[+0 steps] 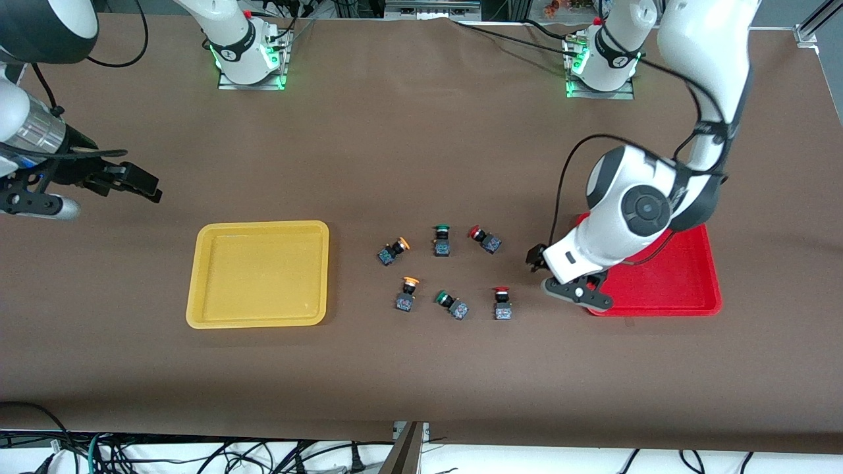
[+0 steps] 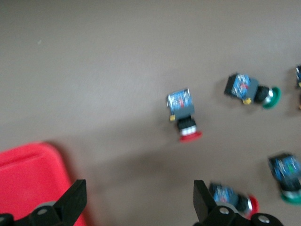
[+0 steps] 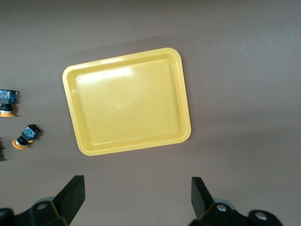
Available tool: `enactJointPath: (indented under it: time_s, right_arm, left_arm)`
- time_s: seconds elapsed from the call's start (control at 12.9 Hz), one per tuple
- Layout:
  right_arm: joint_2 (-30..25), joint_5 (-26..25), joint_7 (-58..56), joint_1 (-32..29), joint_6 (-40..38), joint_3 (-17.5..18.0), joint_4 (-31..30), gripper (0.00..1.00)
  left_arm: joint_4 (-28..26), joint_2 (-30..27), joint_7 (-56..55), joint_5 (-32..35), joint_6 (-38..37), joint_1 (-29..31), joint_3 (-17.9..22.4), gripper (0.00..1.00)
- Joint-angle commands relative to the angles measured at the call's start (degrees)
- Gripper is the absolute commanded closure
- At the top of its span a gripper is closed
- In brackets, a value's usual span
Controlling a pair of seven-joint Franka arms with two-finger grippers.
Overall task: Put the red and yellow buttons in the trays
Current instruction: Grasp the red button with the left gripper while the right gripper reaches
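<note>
Two red buttons [image 1: 485,239] [image 1: 502,303] and two yellow buttons [image 1: 394,250] [image 1: 408,293] lie on the brown table between the yellow tray [image 1: 257,273] and the red tray [image 1: 685,276]. Both trays hold nothing. My left gripper [image 1: 539,260] hangs open and empty over the table between the red tray [image 2: 28,174] and the red buttons [image 2: 184,113] [image 2: 235,197]. My right gripper [image 1: 135,184] waits open and empty over bare table at the right arm's end, away from the yellow tray [image 3: 127,101]; the right wrist view also catches both yellow buttons [image 3: 7,101] [image 3: 26,136].
Two green-capped buttons [image 1: 441,240] [image 1: 452,304] lie among the red and yellow ones. The left arm's white forearm [image 1: 632,210] hangs over the red tray's corner. Both arm bases stand along the table's edge farthest from the front camera.
</note>
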Motion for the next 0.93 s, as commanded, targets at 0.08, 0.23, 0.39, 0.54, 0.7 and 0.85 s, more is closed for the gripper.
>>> enactJointPath:
  time_s: [0.08, 0.23, 0.39, 0.54, 0.7, 0.85]
  right_arm:
    - [5.57, -0.14, -0.53, 0.82, -0.37, 0.21, 1.94, 0.00]
    - [7.15, -1.20, 0.08, 3.46, 0.15, 0.22, 1.77, 0.00]
    - [12.69, -0.24, -2.44, 3.99, -0.29, 0.39, 2.11, 0.00]
    - [13.92, 1.08, -1.07, 6.44, 1.11, 1.01, 2.11, 0.00]
    - [16.03, 4.32, 6.11, 6.98, 3.74, 1.09, 2.20, 0.00]
    - [18.92, 7.40, 14.63, 9.43, 8.83, 1.18, 2.20, 0.00]
  left_arm:
    - [2.16, 9.17, 0.35, 0.00, 14.17, -2.80, 0.29, 0.00]
    - [2.07, 12.96, 0.08, 0.00, 22.27, -4.38, 0.29, 0.00]
    - [1.98, 13.76, -0.18, 0.00, 23.80, -4.83, 0.38, 0.00]
    - [2.25, 14.81, -0.18, 0.08, 23.89, -5.26, 0.38, 0.00]
    - [2.25, 15.26, -0.27, -0.09, 23.89, -6.23, 0.55, 0.00]
    - [2.25, 15.78, -0.36, -0.09, 23.98, -6.23, 0.64, 0.00]
